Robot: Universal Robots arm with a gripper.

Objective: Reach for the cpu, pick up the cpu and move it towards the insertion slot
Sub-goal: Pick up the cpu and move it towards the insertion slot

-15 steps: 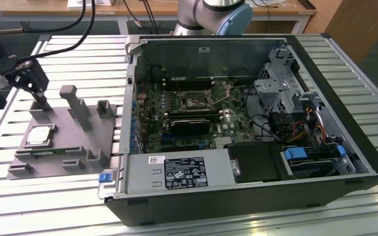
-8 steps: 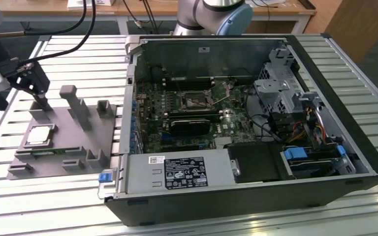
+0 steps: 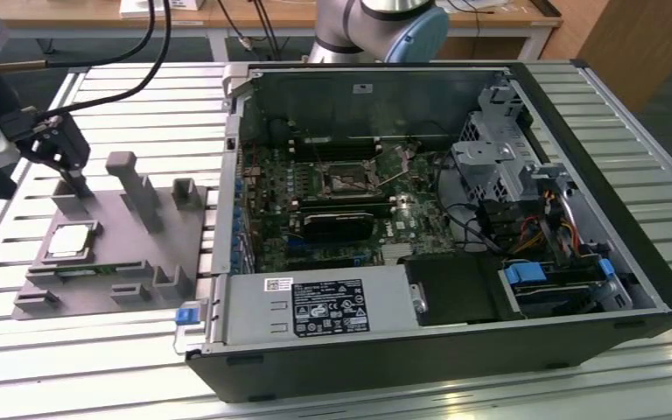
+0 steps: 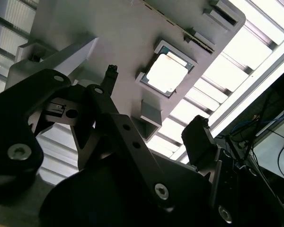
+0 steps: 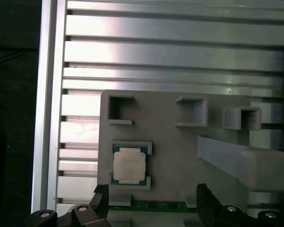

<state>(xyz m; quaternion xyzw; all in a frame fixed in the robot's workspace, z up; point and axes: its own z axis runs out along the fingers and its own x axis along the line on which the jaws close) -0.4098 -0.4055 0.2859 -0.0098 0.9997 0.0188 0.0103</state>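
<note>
One cpu (image 5: 129, 164), one insertion slot (image 3: 346, 178), one hand (image 5: 152, 199)

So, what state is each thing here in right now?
end effector: open, empty, poised over the grey holder.
cpu: lying flat in its recess in the holder, metal top up, not gripped.
insertion slot: on the board inside the case, centre looks dark, no chip seen in it.
computer case: lying on its side, side panel off, insides exposed.
</note>
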